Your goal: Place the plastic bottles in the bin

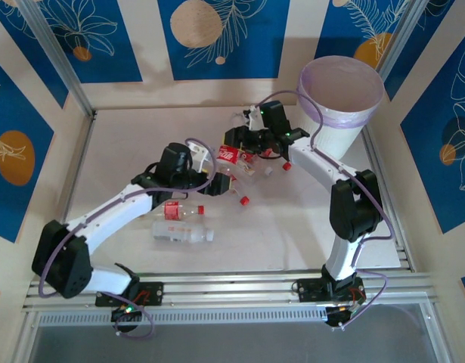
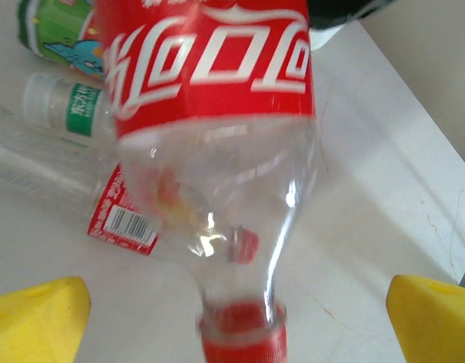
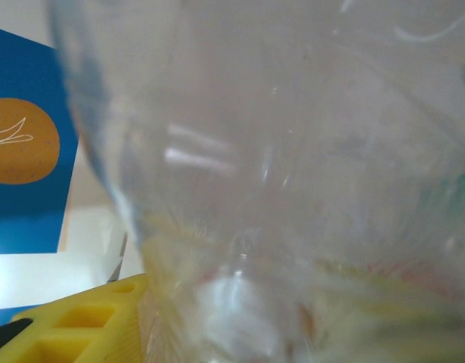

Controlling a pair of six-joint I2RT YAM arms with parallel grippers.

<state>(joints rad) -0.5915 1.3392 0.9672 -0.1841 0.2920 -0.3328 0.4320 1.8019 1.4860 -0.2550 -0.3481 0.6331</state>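
A cluster of plastic bottles [image 1: 236, 162] lies on its sides near the middle of the white table [image 1: 292, 234], none of them in the bin [image 1: 339, 136], the white ribbed bucket with a lilac liner folded over its rim that stands at the table's far right corner. Two more bottles lie apart from the cluster, nearer the arms: a red-labelled one [image 1: 174, 211] and, just beside it, a clear one [image 1: 183, 234]. In the left wrist view a red-labelled cola bottle [image 2: 217, 113] points its red cap [image 2: 243, 349] toward the camera, lying between the yellow fingertips [image 2: 37, 318] of the left gripper [image 2: 234, 318], whose jaws stand wide with neither pad touching it. Behind it lie a green-labelled bottle [image 2: 54, 30], a clear bottle with a small green label [image 2: 69, 113] and another red label with a barcode [image 2: 125, 219]. The right gripper [image 1: 251, 145] is raised over the far side of the cluster; in its wrist view a clear bottle wall [image 3: 277, 166] sits right against one yellow finger [image 3: 81, 325], too close and blurred to tell whether the jaws have it clamped. Blue leaf-print panels [image 1: 73, 38] ring the workspace
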